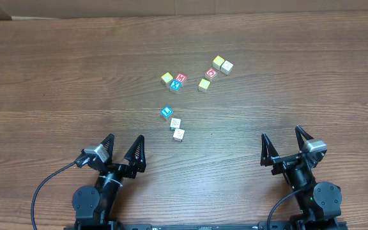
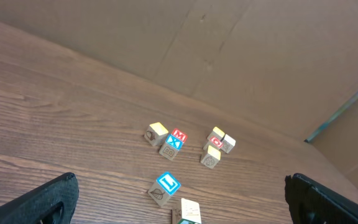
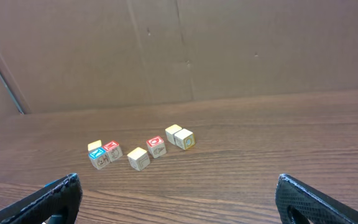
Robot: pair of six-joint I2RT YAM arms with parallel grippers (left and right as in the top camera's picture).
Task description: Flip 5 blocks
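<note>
Several small lettered blocks lie on the wooden table. A blue L block [image 1: 166, 112] [image 2: 166, 185] heads a short row with two cream blocks [image 1: 176, 123] [image 1: 179, 134]. Farther back sit a yellow block [image 1: 167, 78], a red M block [image 1: 181, 78] [image 2: 179, 134] and a blue X block [image 1: 176, 85]. To their right are a yellow block [image 1: 204, 84], a red O block [image 1: 211, 73] [image 3: 156, 146] and a yellow-and-cream pair [image 1: 222, 64] [image 3: 179, 135]. My left gripper [image 1: 124, 142] stands open near the front edge, below the row. My right gripper [image 1: 281, 137] [image 3: 178, 186] is open at the front right, holding nothing.
A brown cardboard wall [image 3: 179, 50] stands along the table's far side. Bare wood [image 1: 56, 76] stretches to the left and right of the blocks. A black cable [image 1: 40, 188] loops beside the left arm's base.
</note>
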